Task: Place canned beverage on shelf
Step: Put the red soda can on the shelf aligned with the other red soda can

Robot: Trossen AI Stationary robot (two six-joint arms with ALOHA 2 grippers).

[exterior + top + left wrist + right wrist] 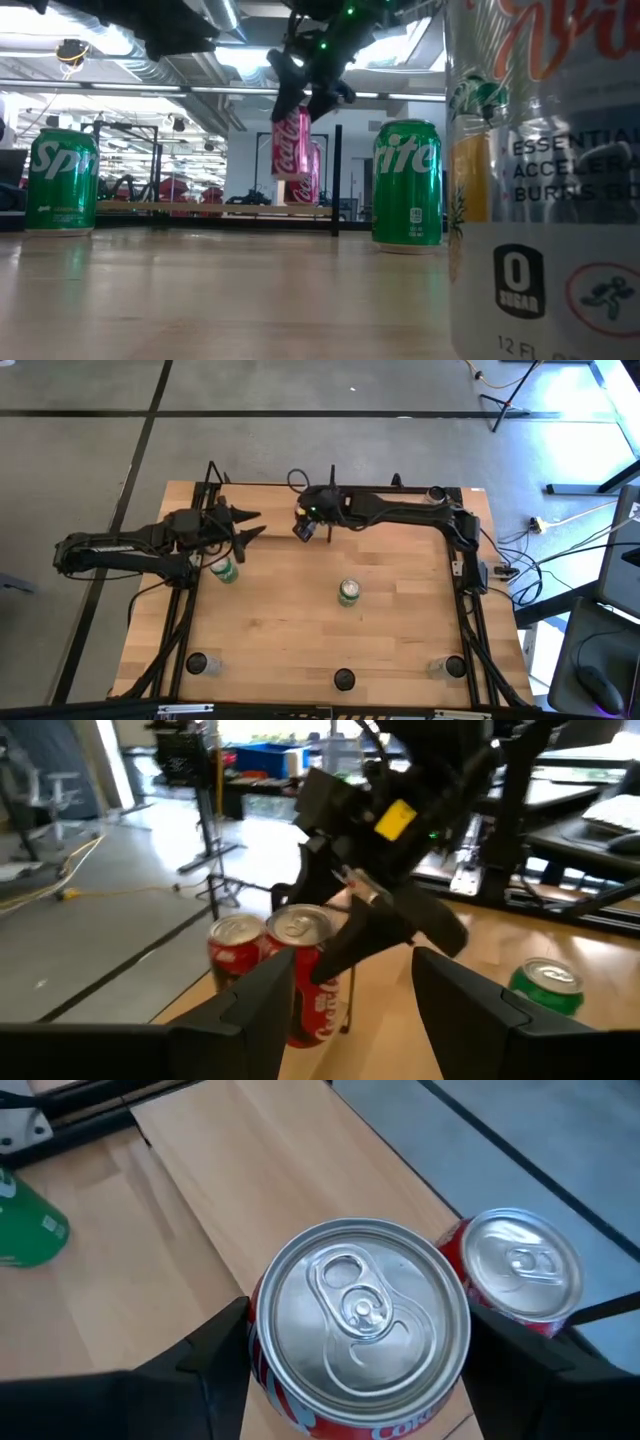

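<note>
Your right gripper (355,1370) stood at the table's far edge, fingers clamped either side of an upright red can (360,1315), held just above the shelf (270,1160). A second red can (520,1270) stood on the shelf just beside it. Your left gripper (350,990) hovered at far left, fingers partly apart, holding nothing. You had one green can (225,570) by the left gripper and another (348,592) mid-table.

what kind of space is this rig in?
Likely a robotics lab or workshop: open grey floor with loose cables, equipment stands and desks behind the wooden table, exposed ceiling ducting.
</note>
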